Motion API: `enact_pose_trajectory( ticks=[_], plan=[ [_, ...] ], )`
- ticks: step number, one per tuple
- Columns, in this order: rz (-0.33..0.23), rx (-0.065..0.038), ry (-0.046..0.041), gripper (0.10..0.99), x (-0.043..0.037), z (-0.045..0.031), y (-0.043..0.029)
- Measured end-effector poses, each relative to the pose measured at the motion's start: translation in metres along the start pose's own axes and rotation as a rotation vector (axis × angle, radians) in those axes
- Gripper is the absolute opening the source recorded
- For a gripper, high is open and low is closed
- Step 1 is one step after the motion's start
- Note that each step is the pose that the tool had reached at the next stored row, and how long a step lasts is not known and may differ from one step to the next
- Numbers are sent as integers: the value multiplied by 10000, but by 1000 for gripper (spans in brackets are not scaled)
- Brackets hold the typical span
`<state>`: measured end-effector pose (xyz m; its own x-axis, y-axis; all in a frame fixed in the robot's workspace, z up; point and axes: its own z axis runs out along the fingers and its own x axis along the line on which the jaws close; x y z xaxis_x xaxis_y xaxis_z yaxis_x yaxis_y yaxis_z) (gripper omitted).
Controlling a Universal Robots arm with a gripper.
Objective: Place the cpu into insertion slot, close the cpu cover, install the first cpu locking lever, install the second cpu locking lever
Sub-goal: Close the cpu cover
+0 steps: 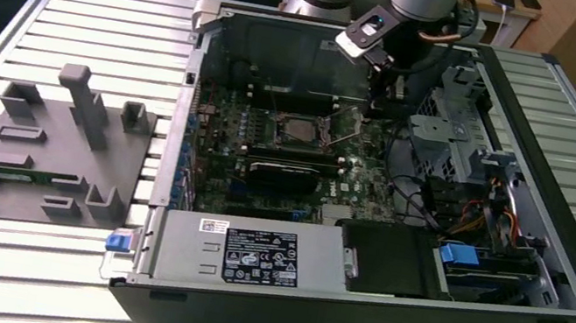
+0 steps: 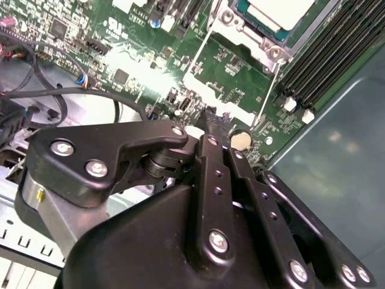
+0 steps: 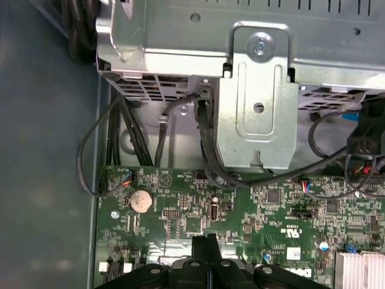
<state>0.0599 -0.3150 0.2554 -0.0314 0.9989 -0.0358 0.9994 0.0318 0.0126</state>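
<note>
The cpu (image 1: 296, 130) lies with its dull silver top up in the insertion slot (image 1: 278, 115) on the green motherboard. In the second wrist view, the silver cpu cover (image 2: 255, 43) frames the cpu (image 2: 275, 9). Two thin lever rods (image 2: 200, 53) run out from the socket's corners. One lever (image 1: 348, 130) slants beside the socket on the exterior view's right. My gripper (image 1: 379, 107) hangs just past that lever, off the socket's corner and low over the board. Its black fingertips (image 2: 216, 124) are pressed together and shut on nothing, as also seen at the gripper (image 3: 207, 242) in the first wrist view.
A silver drive cage (image 3: 258, 90) with black cables (image 3: 204, 144) stands ahead of the gripper. A coin battery (image 3: 141, 200) sits on the board. Long black memory slots (image 2: 328, 54) run beside the socket. A grey fixture (image 1: 54, 142) lies on the slatted table outside the case.
</note>
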Motion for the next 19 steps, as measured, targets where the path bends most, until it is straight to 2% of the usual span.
enact_pose_trajectory(
  ticks=[9, 19],
  plan=[
    [-2, 55, -2, 106, 32, 51, 85],
    [-1, 76, 0, 106, 47, 155, 90]
  ],
)
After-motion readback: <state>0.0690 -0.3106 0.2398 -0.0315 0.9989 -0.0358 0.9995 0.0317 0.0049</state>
